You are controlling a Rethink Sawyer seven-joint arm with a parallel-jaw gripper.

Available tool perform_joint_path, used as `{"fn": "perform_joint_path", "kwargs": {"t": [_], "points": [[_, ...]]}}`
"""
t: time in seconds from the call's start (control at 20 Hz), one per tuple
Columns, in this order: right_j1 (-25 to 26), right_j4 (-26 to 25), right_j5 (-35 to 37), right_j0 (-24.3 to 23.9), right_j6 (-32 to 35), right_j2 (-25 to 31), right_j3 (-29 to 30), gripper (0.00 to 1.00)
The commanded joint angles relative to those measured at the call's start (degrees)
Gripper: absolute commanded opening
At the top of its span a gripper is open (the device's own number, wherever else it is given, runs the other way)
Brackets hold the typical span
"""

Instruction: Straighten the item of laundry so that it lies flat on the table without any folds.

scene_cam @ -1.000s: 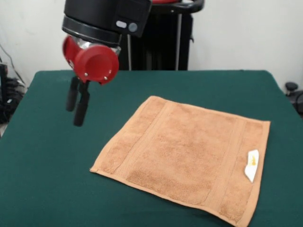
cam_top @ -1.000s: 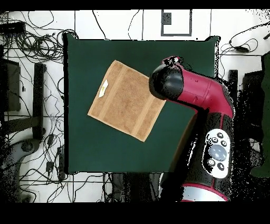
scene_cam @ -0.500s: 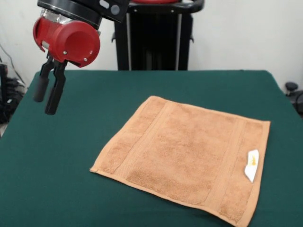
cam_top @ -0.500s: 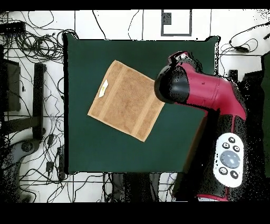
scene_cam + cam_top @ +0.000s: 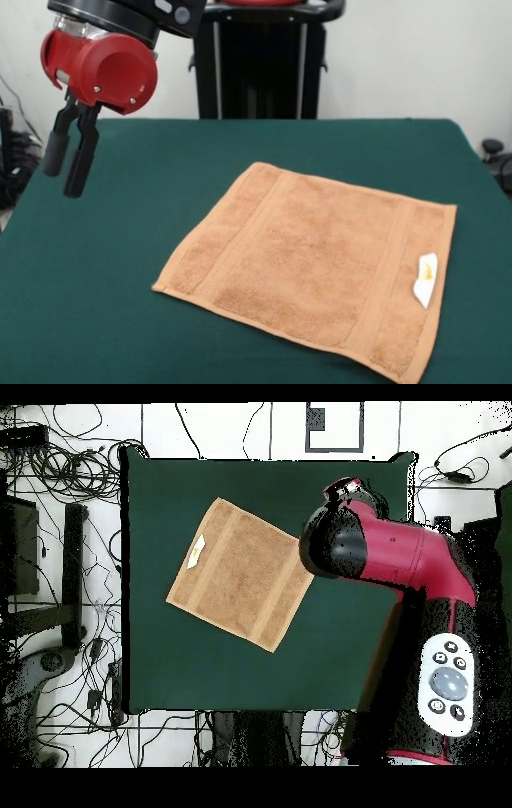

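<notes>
The orange-tan towel (image 5: 320, 256) lies spread flat on the green table (image 5: 88, 280), right of centre in the front view, with no fold showing. Its white label (image 5: 426, 280) sits near the right edge. My gripper (image 5: 64, 180) hangs in the air over the table's left side, well clear of the towel. It is empty, with a narrow gap between its two black fingers (image 5: 80, 160). In the overhead view the towel (image 5: 240, 574) lies diagonally, its label (image 5: 197, 552) at the upper left, and the arm's wrist (image 5: 335, 549) hides the gripper.
The robot's black pedestal (image 5: 260, 72) stands behind the table's far edge. The red arm (image 5: 420, 604) reaches over the table's right side in the overhead view. Cables (image 5: 60, 464) lie on the floor around the table (image 5: 200, 664).
My gripper has moved up and to the left in the front view, away from the towel. The towel has not moved.
</notes>
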Motion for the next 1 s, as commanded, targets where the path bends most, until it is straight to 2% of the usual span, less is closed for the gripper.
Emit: {"fn": "perform_joint_path", "kwargs": {"t": [0.05,0.65,1.0], "points": [[1.1,-3.6,5.1,1.0,-12.0,9.2,1.7,1.0],[0.3,-6.8,4.1,1.0,-11.2,9.7,2.0,1.0],[-0.5,-7.0,5.1,0.1,-11.2,10.8,2.5,1.0]]}}
